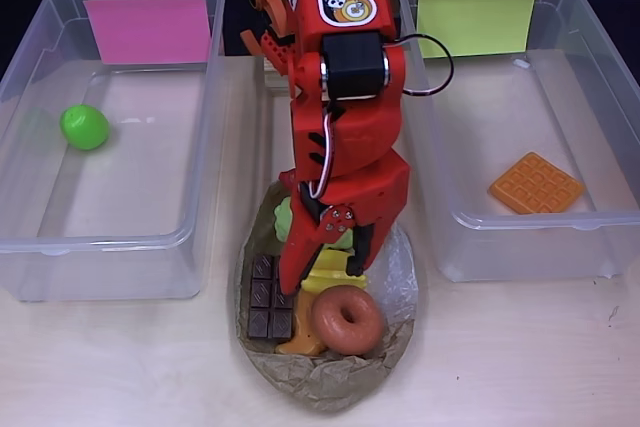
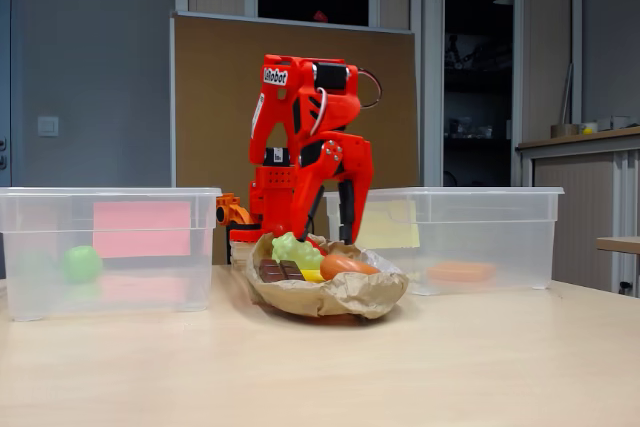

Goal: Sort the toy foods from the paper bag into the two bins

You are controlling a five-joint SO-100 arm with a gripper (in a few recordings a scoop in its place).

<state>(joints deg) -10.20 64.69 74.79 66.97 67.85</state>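
Overhead view showed the tool (image 1: 325, 252) spread over the banana (image 1: 335, 275) in the bag (image 1: 400, 292). Ball (image 1: 84, 127) lay in the pink-labelled bin (image 1: 210, 147), waffle (image 1: 536, 183) in the other bin (image 1: 430, 147).

1. My red arm (image 1: 335, 97) reaches down the middle of the frame, jaws (image 1: 335, 252) spread over the paper bag (image 1: 330, 377) at lower centre.
2. In the bag lie a chocolate bar (image 1: 268, 297), a brown donut (image 1: 347, 319), a yellow piece (image 1: 335, 275) and pale-green grapes (image 1: 284, 217).
3. The pink-labelled bin (image 1: 30, 247) at left holds a green ball (image 1: 84, 127).
4. The yellow-green-labelled bin (image 1: 600, 247) at right holds an orange waffle (image 1: 536, 184).
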